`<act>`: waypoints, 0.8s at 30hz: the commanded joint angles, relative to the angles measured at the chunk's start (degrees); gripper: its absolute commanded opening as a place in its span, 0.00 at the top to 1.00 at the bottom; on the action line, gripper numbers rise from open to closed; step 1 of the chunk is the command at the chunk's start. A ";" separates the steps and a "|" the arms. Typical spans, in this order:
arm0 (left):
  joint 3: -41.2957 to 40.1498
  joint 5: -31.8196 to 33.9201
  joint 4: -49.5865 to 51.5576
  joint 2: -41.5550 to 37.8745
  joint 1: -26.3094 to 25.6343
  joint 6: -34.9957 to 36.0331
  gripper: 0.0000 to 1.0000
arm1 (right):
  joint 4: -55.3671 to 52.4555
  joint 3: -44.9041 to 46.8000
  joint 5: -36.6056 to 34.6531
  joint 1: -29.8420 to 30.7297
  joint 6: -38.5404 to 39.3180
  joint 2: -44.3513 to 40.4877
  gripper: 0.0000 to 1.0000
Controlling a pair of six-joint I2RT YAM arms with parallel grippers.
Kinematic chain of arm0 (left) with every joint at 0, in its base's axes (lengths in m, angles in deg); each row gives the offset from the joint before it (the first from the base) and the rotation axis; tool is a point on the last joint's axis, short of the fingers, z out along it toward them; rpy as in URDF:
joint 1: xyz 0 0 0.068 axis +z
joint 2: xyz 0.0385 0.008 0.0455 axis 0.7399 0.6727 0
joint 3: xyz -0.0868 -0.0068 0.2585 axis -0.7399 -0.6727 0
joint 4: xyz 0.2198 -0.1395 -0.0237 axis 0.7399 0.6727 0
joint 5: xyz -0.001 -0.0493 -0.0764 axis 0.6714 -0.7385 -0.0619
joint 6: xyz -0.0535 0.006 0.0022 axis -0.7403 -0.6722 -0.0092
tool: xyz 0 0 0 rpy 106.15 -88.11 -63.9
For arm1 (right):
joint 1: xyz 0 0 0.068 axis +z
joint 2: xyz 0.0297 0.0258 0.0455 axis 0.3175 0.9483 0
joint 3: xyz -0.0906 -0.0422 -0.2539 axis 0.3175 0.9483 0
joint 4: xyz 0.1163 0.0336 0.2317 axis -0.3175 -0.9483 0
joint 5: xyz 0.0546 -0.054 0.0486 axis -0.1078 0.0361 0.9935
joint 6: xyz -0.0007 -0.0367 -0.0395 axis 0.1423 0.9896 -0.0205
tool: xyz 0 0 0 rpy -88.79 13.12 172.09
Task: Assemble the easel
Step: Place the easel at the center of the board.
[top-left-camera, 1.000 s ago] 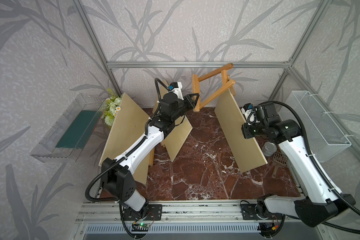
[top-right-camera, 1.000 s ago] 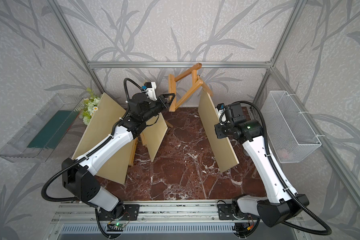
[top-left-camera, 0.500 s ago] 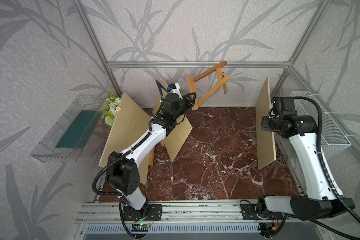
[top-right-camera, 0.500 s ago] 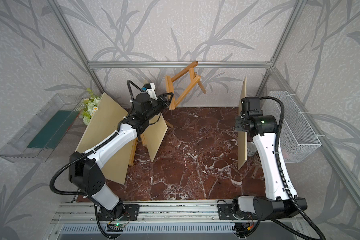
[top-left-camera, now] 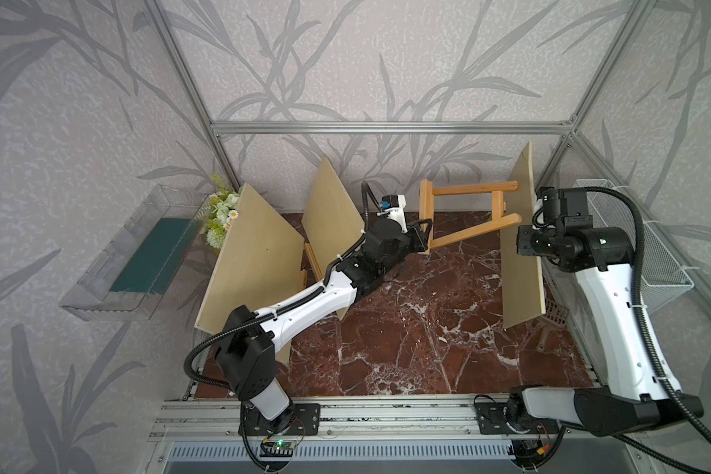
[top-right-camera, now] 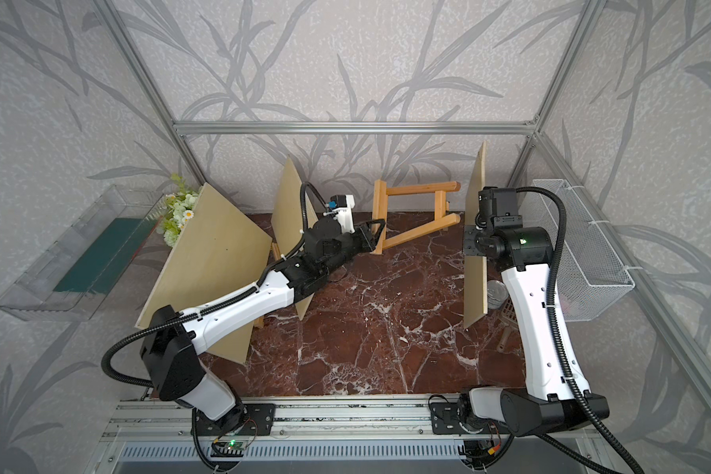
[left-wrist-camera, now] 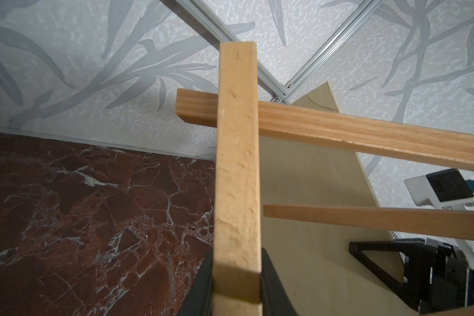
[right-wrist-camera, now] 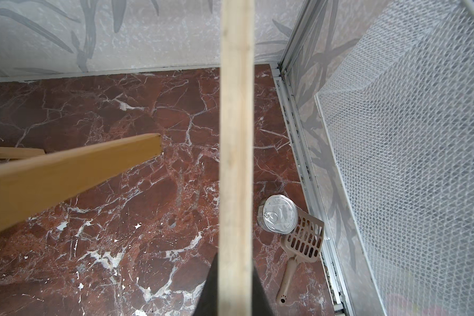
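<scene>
Left gripper (top-left-camera: 425, 239): I see it stretched toward the back wall, its two black fingers (left-wrist-camera: 200, 290) pressed together on the pale end bar of the easel frame (top-left-camera: 473, 231).
Easel frame: a small wooden frame shaped like a short ladder, held up at the back of the table (top-left-camera: 419, 328) between the second board and the thin board. Its two long rails point toward the right arm.
Right gripper (top-left-camera: 525, 243): clamped tight on one edge of the thin board (top-left-camera: 522, 287).
Thin board: it stands upright and shows nearly edge-on in both top views, at the right side of the table just beside the wire basket (top-left-camera: 665, 266). I cannot tell whether its lower end touches the table.
Gap: in the right wrist view the nearest rail end stops short of the thin board's edge, close but apart.
Large board (top-left-camera: 251, 262): it leans at the left side, with the left arm crossing in front of its lower part.
Second board (top-left-camera: 329, 213): it stands tilted just behind the left arm, beside the large board.
Flowers (top-left-camera: 222, 211): a white and green bunch behind the large board's far corner.
Clear tray (top-left-camera: 107, 303): it sits on the left wall, with a dark green pad inside.
Tin can (right-wrist-camera: 279, 217) and scoop (right-wrist-camera: 303, 246): on the table by the right wall, with the scoop's slotted head right against the can.
</scene>
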 commanded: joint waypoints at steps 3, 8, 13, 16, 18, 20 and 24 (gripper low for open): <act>-10.07 5.93 -13.98 -1.49 -3.08 1.00 1.00 | 8.58 -5.70 -2.59 0.06 1.05 -0.55 1.00; -17.77 6.15 -28.57 5.10 -3.88 -4.01 1.00 | 7.48 -10.85 -3.29 -0.03 1.60 1.32 1.00; -17.27 10.07 -26.14 8.77 -3.75 -11.02 1.00 | 5.79 -14.58 -2.91 0.02 2.16 2.88 1.00; -18.47 11.22 -26.52 11.01 -3.16 -18.51 1.00 | 5.07 -15.88 -2.33 -0.03 2.40 3.55 1.00; -19.64 11.76 -28.01 11.94 -3.06 -22.24 1.00 | 4.79 -16.32 -2.15 -0.03 2.16 3.90 1.00; -21.05 12.46 -30.34 12.59 -2.97 -25.20 1.00 | 4.40 -16.55 -1.68 0.02 1.93 4.29 1.00; -22.75 10.57 -35.63 16.06 -2.21 -32.11 1.00 | 4.49 -16.08 -0.31 0.06 1.33 4.78 1.00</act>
